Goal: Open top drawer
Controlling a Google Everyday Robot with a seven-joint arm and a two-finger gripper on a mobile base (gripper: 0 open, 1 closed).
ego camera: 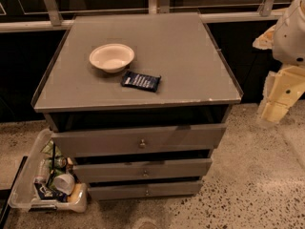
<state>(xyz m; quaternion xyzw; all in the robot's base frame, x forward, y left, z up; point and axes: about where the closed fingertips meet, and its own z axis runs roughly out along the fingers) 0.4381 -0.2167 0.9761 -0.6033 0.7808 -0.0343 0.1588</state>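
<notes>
The grey cabinet (143,99) stands in the middle of the camera view with three drawers. The top drawer (95,141) has the widest front panel, with a small round metal knob (142,143) at its centre. A dark gap shows between its upper edge and the cabinet top, and its inside is hidden. Two narrower drawer fronts (109,171) sit below it. My arm comes in at the right edge. Its cream gripper (275,108) hangs to the right of the cabinet, higher than the top drawer, apart from it and holding nothing that I can see.
A white bowl (112,57) and a dark snack packet (140,80) lie on the cabinet top. A clear plastic bin (21,187) of bottles and wrappers stands on the floor at the cabinet's lower left. A rail and a dark wall (28,26) are behind. Speckled floor (257,190) lies right and front.
</notes>
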